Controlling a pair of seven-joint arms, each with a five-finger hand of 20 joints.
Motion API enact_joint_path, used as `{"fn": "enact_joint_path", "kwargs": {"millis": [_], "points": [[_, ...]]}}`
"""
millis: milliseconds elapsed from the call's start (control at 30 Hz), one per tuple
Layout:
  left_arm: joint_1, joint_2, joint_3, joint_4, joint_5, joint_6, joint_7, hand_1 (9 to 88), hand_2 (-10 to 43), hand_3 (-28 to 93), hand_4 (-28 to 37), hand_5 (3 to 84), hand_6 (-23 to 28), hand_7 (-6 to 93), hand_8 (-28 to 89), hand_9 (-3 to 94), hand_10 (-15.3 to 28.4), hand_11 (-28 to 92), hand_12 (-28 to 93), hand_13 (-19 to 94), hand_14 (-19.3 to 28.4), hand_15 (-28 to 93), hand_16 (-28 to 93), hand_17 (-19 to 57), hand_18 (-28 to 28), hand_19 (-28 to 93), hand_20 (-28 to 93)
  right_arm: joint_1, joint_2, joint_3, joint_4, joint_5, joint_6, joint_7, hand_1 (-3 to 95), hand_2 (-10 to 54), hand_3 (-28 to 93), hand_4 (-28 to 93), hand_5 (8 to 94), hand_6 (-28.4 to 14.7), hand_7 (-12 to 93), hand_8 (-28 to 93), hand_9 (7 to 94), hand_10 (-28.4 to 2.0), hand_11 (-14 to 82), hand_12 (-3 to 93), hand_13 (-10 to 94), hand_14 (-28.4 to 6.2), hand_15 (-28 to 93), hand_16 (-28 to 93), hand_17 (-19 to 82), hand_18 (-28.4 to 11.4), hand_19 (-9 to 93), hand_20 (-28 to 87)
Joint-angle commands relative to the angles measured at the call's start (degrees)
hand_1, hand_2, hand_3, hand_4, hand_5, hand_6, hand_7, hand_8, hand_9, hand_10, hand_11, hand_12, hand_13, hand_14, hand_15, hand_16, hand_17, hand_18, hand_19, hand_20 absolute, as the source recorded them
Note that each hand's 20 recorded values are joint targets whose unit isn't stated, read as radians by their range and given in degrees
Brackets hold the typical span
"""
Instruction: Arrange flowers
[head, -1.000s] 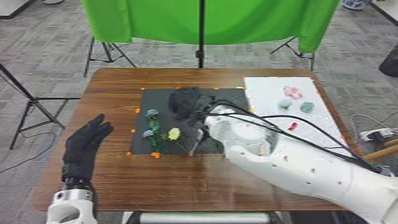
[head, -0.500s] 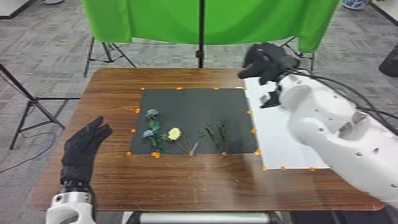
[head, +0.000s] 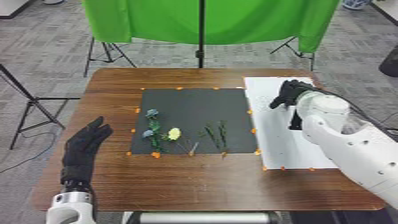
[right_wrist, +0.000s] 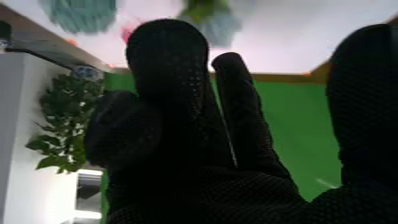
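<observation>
"Counter (head: 115, 160) first: what's on it?"

"A dark mat (head: 200, 105) lies in the middle, and a white sheet (head: 271, 150) beside it, running toward the far right corner. Small orange markers (head: 156, 155) dot their borders."

"And the flowers?"

"On the mat's left part, two blue flowers (head: 152, 112) lie along green leafy stems, one nearer the far edge. A yellow flower (head: 174, 134) lies just beside them, head away from the near edge. Green stems (head: 222, 135) lie farther right, toward the mat's near edge."

"Where's the right hand?"

"The right hand (head: 289, 95) is above the far half of the white sheet, its fingers curled in. The right wrist view shows a blue-green flower (right_wrist: 82, 15), a pale blue flower (right_wrist: 218, 29) with green beside it, and a bit of pink (right_wrist: 129, 33) partly hidden by a finger, all against the sheet."

"The left one?"

"The left hand (head: 82, 150) is over the counter's left side, near the left edge, fingers released and straight, pointing toward the far edge."

"Behind all that?"

"A green cloth (head: 142, 20) hangs beyond the far edge."
</observation>
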Motion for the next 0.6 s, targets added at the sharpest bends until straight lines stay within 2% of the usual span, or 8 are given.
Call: {"fn": "enact_joint_path", "kwargs": {"millis": [33,167,267,333,400,467,600], "points": [[0.4,-0.39,0.0,0.15,0.42,-0.35,-0.83,27.9,2.8,64,-22.9,47.6,5.2,7.9,-6,46.3,13.9,16,11,36,16.7,19,-1,6.0,11.8,7,19,-3.1,-0.4,-2.0,3.0,-4.1,5.3,0.4,37.9,-9.5,61,-13,52.0,-0.1,9,-6,67.6,-17.5,16.0,23.5,86,-5.4,55,32,61,-12.2,93,48],[0.4,-0.25,-0.07,0.18,0.29,-0.56,-0.97,28.0,2.8,64,-22.9,47.6,5.1,7.9,-6,46.3,13.9,16,11,36,16.6,19,-1,6.1,11.7,7,19,-4.6,-0.3,-3.1,4.6,-5.7,11.1,0.1,45.6,-9.5,63,-14,54.9,0.8,12,-6,69.5,-15.8,18.1,23.5,88,-4.2,55,32,62,-11.1,93,48],[0.5,-0.28,-0.12,0.12,0.23,-0.56,-0.92,28.0,2.8,64,-22.9,47.6,5.2,7.9,-6,46.3,13.9,16,11,36,16.7,19,-1,6.1,11.8,7,19,-5.3,-0.4,-4.0,6.2,-6.6,17.3,-0.9,50.8,-9.5,62,-16,59.5,-0.6,14,-7,72.8,-14.5,18.0,25.3,89,-3.7,54,33,63,-10.3,93,47],[0.4,-0.23,-0.05,0.16,0.19,-0.56,-0.91,28.0,2.8,64,-22.9,47.6,5.1,8.0,-6,46.3,13.9,16,11,36,16.7,19,-1,6.1,11.8,7,19,-5.5,-0.3,-4.4,6.8,-6.5,20.4,-1.6,58.0,-9.5,56,-15,64.5,-2.3,15,4,78.9,-12.3,10.7,33.4,90,-3.1,54,34,64,-9.7,93,47],[0.5,-0.24,-0.12,0.15,0.21,-0.71,-0.85,28.0,2.8,64,-22.9,47.6,5.2,7.9,-6,46.2,13.9,16,11,36,16.6,19,-1,6.1,11.8,7,18,-5.4,-0.1,-4.7,6.7,-6.4,23.3,-2.3,63.0,-9.5,53,-15,70.8,-3.4,16,11,83.6,-11.2,7.3,36.7,91,-2.6,53,34,65,-9.1,93,46],[0.6,-0.2,-0.17,0.08,0.15,-0.72,-0.8,28.1,2.8,64,-22.9,47.6,5.2,7.9,-6,46.3,13.8,16,11,36,16.6,19,-1,6.2,11.8,7,18,-5.8,0.3,-3.7,4.8,-5.9,24.3,-2.8,65.4,-9.5,53,-15,75.2,-3.1,17,14,87.6,-10.6,7.4,37.9,92,-2.1,53,34,66,-8.8,93,46],[0.6,-0.16,-0.24,0.14,0.13,-0.56,-0.6,28.1,2.8,64,-22.9,47.6,5.2,7.9,-6,46.2,13.9,16,11,36,16.6,19,-1,6.3,11.8,7,19,-4.9,1.2,-2.8,-1.8,-3.9,26.8,-5.2,66.1,-9.5,53,-14,76.7,-2.8,17,14,88.9,-10.6,7.3,38.2,93,-1.9,52,35,66,-8.4,93,46]]}}
